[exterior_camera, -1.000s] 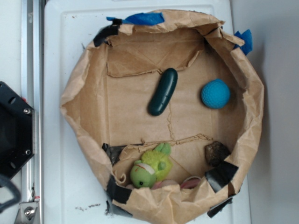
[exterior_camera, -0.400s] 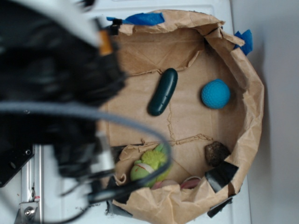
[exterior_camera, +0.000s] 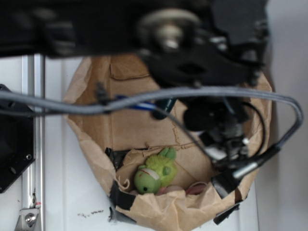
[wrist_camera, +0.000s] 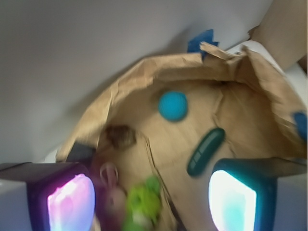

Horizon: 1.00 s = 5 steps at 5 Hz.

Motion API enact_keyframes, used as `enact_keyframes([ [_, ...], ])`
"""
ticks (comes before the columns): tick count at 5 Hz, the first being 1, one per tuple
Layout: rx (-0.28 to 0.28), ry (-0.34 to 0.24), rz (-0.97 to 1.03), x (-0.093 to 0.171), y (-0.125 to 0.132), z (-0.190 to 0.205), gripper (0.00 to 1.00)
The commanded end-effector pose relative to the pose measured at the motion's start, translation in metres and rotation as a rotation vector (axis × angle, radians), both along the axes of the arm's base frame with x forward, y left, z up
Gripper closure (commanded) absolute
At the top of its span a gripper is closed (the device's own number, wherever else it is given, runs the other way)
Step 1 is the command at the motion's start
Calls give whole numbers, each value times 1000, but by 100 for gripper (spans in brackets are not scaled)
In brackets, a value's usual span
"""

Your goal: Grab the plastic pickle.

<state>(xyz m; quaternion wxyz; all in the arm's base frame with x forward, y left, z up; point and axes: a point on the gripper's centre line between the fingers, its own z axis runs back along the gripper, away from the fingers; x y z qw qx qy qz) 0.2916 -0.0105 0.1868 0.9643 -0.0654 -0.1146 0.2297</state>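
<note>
The plastic pickle (wrist_camera: 206, 151), dark green and glossy, lies flat on the floor of the brown paper bag (wrist_camera: 144, 77). In the wrist view it sits just above the cyan-lit right finger (wrist_camera: 232, 199) of my gripper (wrist_camera: 151, 202), and I am well above it. The jaws stand wide open with nothing held; the left finger (wrist_camera: 70, 202) glows pink. In the exterior view my blurred arm (exterior_camera: 192, 62) covers the top and right of the bag, and only a dark sliver of the pickle (exterior_camera: 165, 107) shows under it.
A blue ball (wrist_camera: 173, 105) rests beyond the pickle, and a brown lump (wrist_camera: 120, 136) lies to the left. A lime-green plush toy (exterior_camera: 155, 174) and a pink item (wrist_camera: 109, 174) sit in the near part of the bag. The raised bag walls (exterior_camera: 86, 139) ring everything.
My arm has swept in from the left and now hangs over the bag, hiding the blue ball and most of the pickle in the exterior view. The objects have not moved.
</note>
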Motion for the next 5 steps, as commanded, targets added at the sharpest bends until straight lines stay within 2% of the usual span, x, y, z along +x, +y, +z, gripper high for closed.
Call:
enact_keyframes([
  [1, 40, 38, 78, 7, 20, -26, 0],
  [3, 40, 38, 78, 7, 20, -26, 0],
  [4, 62, 14, 68, 11, 27, -72, 0],
  [5, 45, 51, 47, 7, 32, -110, 0],
])
